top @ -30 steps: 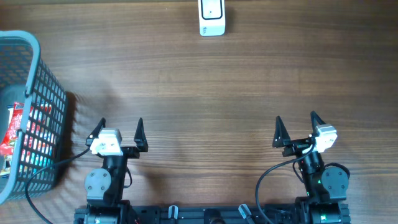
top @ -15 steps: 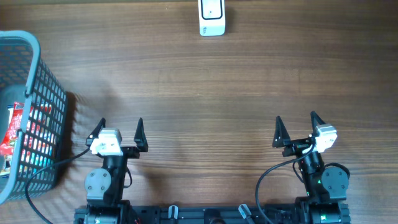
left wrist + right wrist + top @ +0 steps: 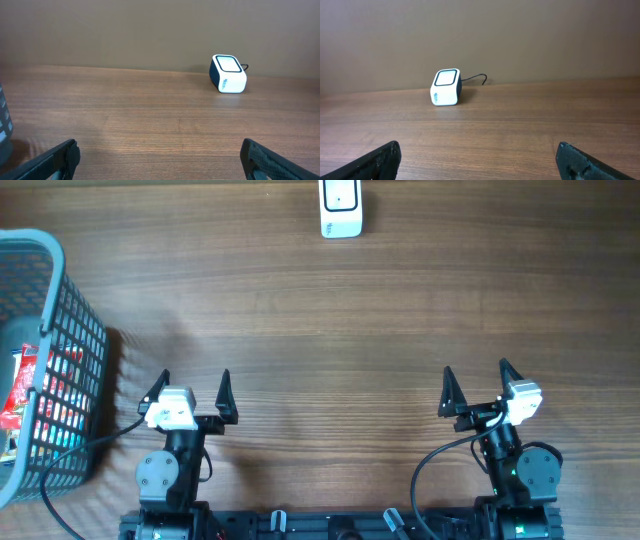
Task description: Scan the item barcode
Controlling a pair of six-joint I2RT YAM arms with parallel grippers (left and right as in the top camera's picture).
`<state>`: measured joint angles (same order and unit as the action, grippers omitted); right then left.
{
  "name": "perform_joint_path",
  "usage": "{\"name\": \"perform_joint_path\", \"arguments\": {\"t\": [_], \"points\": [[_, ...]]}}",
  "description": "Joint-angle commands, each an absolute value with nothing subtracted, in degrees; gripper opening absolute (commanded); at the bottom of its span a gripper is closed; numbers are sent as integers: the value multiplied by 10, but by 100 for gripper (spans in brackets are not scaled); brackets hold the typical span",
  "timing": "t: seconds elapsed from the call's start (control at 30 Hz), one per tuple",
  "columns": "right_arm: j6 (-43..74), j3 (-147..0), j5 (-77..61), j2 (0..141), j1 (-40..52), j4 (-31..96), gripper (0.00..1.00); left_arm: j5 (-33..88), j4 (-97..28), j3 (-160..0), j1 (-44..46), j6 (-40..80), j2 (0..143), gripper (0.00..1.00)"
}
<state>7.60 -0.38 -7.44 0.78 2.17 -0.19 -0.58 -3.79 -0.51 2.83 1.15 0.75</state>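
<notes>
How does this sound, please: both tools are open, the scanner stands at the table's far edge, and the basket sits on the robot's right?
Not quite: the overhead view shows the basket on the robot's left. The left tool and right tool are open, and the scanner stands at the table's far edge.

The overhead camera looks straight down on the table [image 3: 350,330]. Both wrist cameras sit low at its near edge, facing across, and share the far-edge barcode scanner [image 3: 228,74].

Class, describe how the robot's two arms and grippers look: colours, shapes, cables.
The left arm and right arm are black with round joint housings. The left gripper and right gripper each have two black pointed fingers and a white block behind. A black cable loops beside each arm.
</notes>
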Motion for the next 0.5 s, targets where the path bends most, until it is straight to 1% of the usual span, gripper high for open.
{"name": "perform_joint_path", "arguments": {"t": [0.0,0.03,0.07,0.1,0.13,0.2,0.27,0.4,0.47], "points": [[71,-3,-69,3,23,-4,100,136,-13,-3,24,121,2,100],[71,-3,-69,3,23,-4,100,252,-13,-3,24,196,2,100],[71,-3,-69,3,23,-4,100,337,-4,-3,24,247,2,100],[71,-3,-69,3,23,-4,100,387,-1,-3,24,272,2,100],[71,-3,-69,3,23,-4,100,398,12,-3,24,285,2,100],[71,-3,-69,3,23,-4,100,425,121,-3,24,322,2,100],[71,-3,-69,3,23,-4,100,424,204,-10,24,319,2,100],[71,-3,-69,3,23,-3,100,363,168,-86,23,272,27,100],[71,-3,-69,3,23,-4,100,323,133,-171,23,249,72,100]]}}
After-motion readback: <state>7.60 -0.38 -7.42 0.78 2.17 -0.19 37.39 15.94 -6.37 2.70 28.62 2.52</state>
